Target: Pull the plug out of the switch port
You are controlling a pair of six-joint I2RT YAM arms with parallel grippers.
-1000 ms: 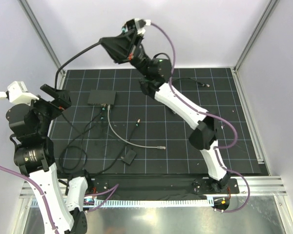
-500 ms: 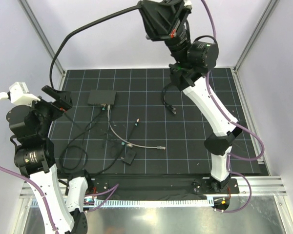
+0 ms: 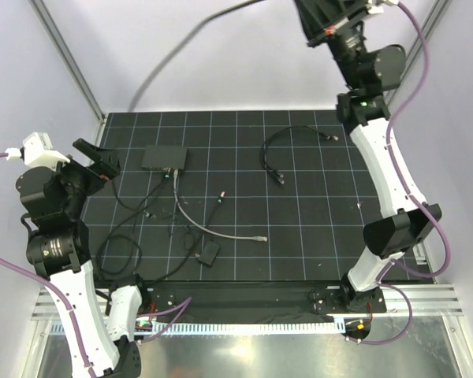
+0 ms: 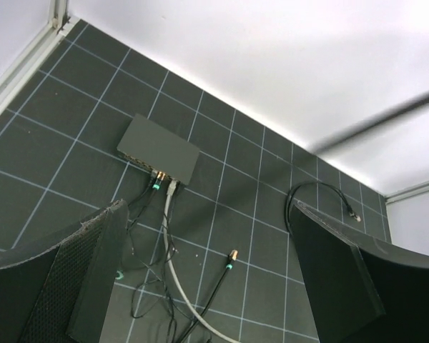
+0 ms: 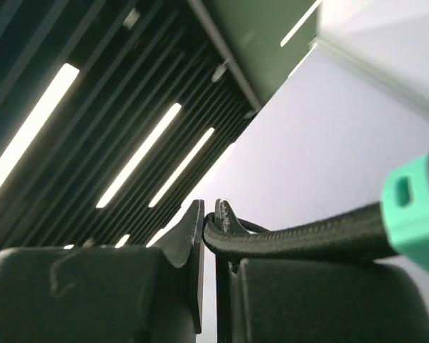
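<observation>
Dark grey and flat, the switch (image 3: 164, 157) is a plain rectangular box with a matte top. It lies in the far left part of the black grid mat (image 3: 315, 228), with its long sides running left to right. On its near long edge two plugs sit in the ports side by side. One is a green plug (image 4: 156, 185) on a thin black wire, the other a pale plug (image 4: 172, 188) on a grey cable (image 3: 209, 228) which curves away toward the middle of the mat. My left pincer (image 3: 94, 160) hangs above the left edge of the mat, just left of the switch and a little nearer to me. Its jaws are wide apart with nothing between them. From its own camera the switch is ahead of the two fingers (image 4: 93, 279), more to the side of the finger on the left of that view, and apart from both. My right pincer (image 5: 209, 221) is high up over the far right corner, well apart from the switch, and its jaws are pressed together on a black braided cord (image 5: 307, 239). This cord carries a green sleeve (image 5: 415, 214) near my fingers. In the top view the cord is blurred and goes from the pincer leftward and down to the far left corner; I cannot tell where it ends. A small black block (image 3: 209, 253) on a thin wire lies near the front of the mat, and a short black lead (image 3: 277, 150) lies loose to the right of the switch.
</observation>
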